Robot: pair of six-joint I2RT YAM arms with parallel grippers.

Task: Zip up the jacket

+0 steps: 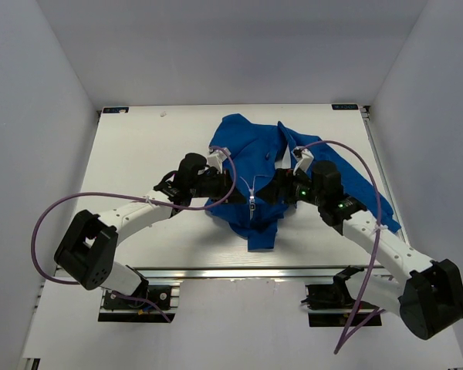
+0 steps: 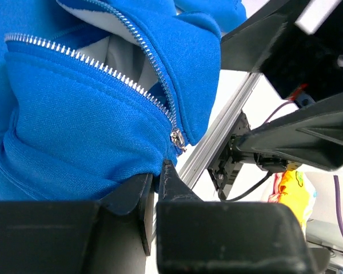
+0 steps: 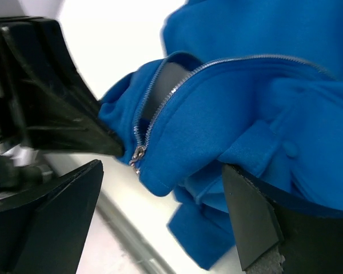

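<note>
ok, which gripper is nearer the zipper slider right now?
Left. The left gripper is pinched on the jacket right beside the zipper slider. The right gripper is open, its fingers straddling the fold, clear of the slider.

Where the left hand pinches the jacket, the fabric's edge is hidden.

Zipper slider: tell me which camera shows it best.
Left wrist. The zipper slider on the jacket is close and sharp there, at the foot of the open teeth. Right wrist shows it smaller, softer; top external gives only a silver speck.
</note>
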